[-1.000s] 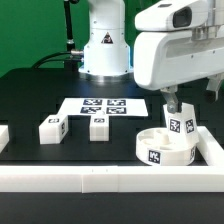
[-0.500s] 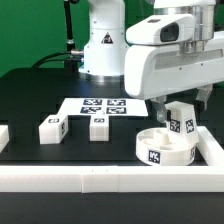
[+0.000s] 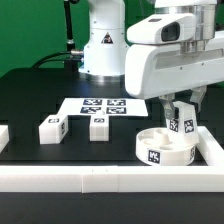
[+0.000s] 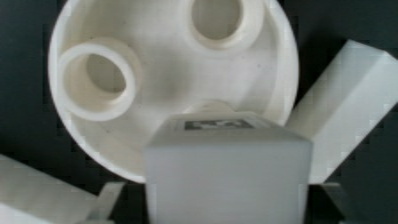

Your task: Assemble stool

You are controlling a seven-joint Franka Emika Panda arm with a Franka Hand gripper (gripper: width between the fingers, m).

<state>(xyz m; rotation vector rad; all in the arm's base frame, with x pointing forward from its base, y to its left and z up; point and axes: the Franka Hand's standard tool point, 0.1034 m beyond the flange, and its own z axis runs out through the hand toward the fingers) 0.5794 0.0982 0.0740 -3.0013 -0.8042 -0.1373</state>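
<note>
Claw (image 3: 181, 110) is clamped on one stool leg (image 3: 183, 124), a finger on either side of the block, holding it upright where it stands in the seat (image 3: 165, 148). Against the picture from a second ago the wrist has come down a little, and its big white housing still fills the upper right of the exterior view. The leg has barely travelled. It has stayed at the same height, only turning slightly. It is in the seat: I can see no gap between the leg's lower end and the seat.

From the wrist view I look down past the leg's tagged top onto the seat, which lies with its sockets up. Two round sockets (image 4: 222, 20) (image 4: 98, 78) are open and empty. If there is a third, the leg hides it, so I cannot tell how well the leg sits in it.

I read this as a fresh grip to screw in the leg already inserted. What is left is turning the leg to screw it in.

The other two legs (image 3: 52, 129) (image 3: 98, 127) stand untouched on the table (image 3: 30, 100), well apart from the seat, in front of the marker board (image 3: 105, 106). The seat sits in the corner formed by the border rail (image 3: 110, 178).
</note>
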